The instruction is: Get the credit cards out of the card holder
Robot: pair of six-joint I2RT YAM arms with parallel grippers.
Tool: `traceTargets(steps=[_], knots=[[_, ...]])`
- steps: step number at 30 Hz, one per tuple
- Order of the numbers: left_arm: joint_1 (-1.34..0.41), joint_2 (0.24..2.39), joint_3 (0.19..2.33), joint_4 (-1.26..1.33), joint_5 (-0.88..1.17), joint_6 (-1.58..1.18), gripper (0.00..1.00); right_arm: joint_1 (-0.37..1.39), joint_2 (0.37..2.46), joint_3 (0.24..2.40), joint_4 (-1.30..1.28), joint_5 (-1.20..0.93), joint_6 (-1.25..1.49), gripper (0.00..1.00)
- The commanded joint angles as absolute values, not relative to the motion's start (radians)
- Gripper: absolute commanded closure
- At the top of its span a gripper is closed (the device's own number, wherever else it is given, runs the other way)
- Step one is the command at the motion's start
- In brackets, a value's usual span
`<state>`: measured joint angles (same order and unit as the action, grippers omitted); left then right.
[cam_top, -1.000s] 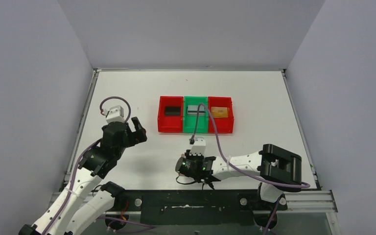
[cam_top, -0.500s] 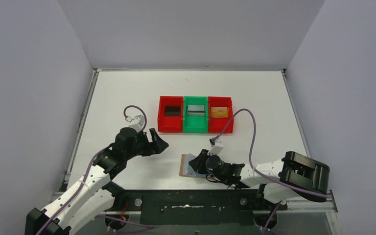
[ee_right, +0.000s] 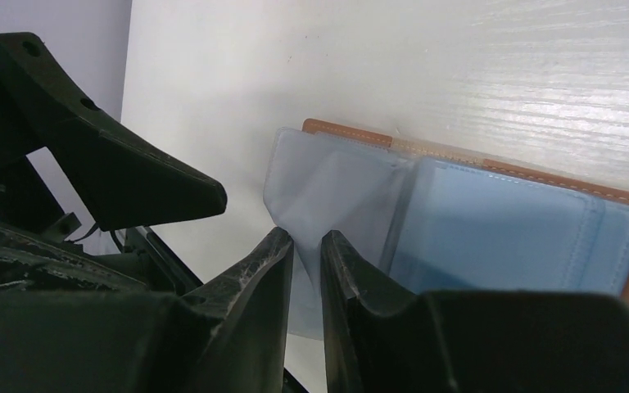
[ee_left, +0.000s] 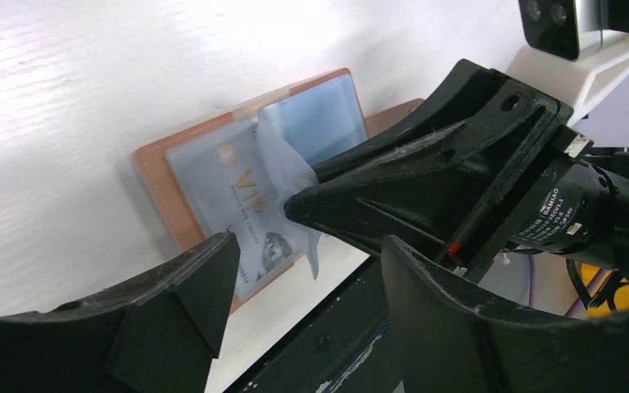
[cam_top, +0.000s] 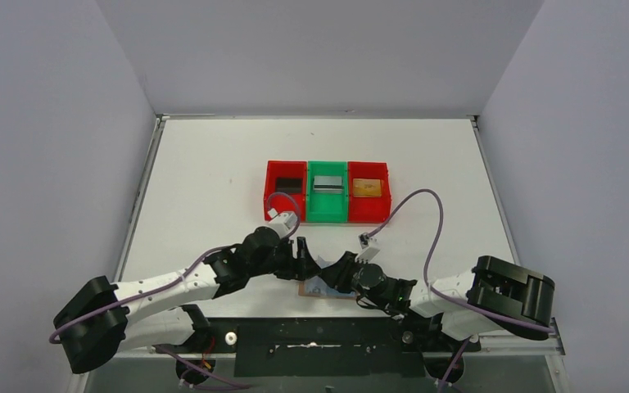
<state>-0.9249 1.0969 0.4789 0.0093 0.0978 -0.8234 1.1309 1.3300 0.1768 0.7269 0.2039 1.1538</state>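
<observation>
The card holder (cam_top: 314, 288) lies open near the table's front edge, tan leather with pale blue pockets (ee_right: 500, 237) and clear sleeves. A pale card marked VIP (ee_left: 229, 192) sits in one sleeve. My right gripper (ee_right: 307, 258) is shut on a clear sleeve flap (ee_right: 311, 196) and holds it raised off the holder. Just left of the holder, my left gripper (ee_left: 307, 278) is open, its fingers (ee_left: 180, 303) straddling the VIP card's lower corner without touching it. Black (cam_top: 288, 185), silver (cam_top: 326, 184) and gold (cam_top: 366, 187) credit cards lie in the bins.
Side by side behind the holder stand three bins: red (cam_top: 272, 205), green (cam_top: 328, 214) and red (cam_top: 383, 201). The two grippers nearly meet over the holder. The table's front rail (cam_top: 319, 336) runs right below it.
My left arm swung from the left side across to the card holder, and its jaws narrowed. The right arm shifted right, uncovering the holder, and lifted a clear sleeve.
</observation>
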Motion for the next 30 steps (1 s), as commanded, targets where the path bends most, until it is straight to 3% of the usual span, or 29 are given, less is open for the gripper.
traceTargets(steps=[1,10,26,30], knots=[[-0.958,1.135,0.462,0.195,0.097,-0.872,0.37,1.123,1.288,0.162,0.823,0.233,1.171,0.80],[-0.972,1.207,0.450,0.233,0.115,-0.884,0.54,1.123,1.265,0.161,0.785,0.249,1.176,0.78],[-0.994,1.306,0.429,0.349,0.176,-0.884,0.71,1.121,1.288,0.174,0.791,0.233,1.180,0.76],[-0.994,1.317,0.448,0.301,0.134,-0.859,0.83,1.121,1.254,0.167,0.789,0.229,1.170,0.66]])
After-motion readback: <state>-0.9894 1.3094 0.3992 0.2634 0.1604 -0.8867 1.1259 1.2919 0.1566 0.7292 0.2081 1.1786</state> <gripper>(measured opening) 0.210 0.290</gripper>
